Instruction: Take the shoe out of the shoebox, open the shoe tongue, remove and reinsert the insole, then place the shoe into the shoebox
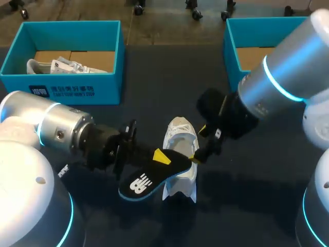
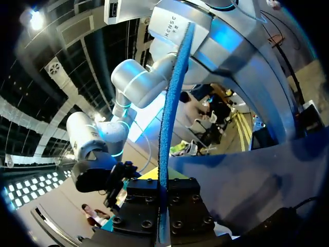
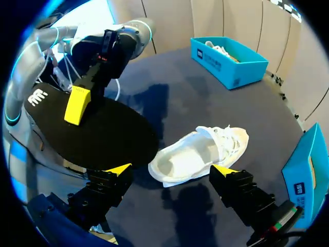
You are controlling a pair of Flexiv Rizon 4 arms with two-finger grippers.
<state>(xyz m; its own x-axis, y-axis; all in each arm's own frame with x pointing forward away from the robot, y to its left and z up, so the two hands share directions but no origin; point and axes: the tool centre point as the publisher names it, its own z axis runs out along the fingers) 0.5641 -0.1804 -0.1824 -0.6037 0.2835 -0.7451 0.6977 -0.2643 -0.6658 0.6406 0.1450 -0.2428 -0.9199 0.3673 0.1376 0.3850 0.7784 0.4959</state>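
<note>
Insole [image 1: 146,180], black with a white logo and a blue edge, sits clamped flat in the left gripper [image 1: 162,157] just above the white shoe [image 1: 181,138], which lies on the dark table [image 1: 247,195] with the right gripper [image 3: 172,170] spread wide over it.

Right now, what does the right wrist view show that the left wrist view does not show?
Only the right wrist view: the white shoe lying on the table, a blue shoebox with another shoe inside, and the open right end effector. Only the left wrist view: the thin blue edge of the insole, seen edge-on. Both: the insole clamped in the left end effector.
</note>
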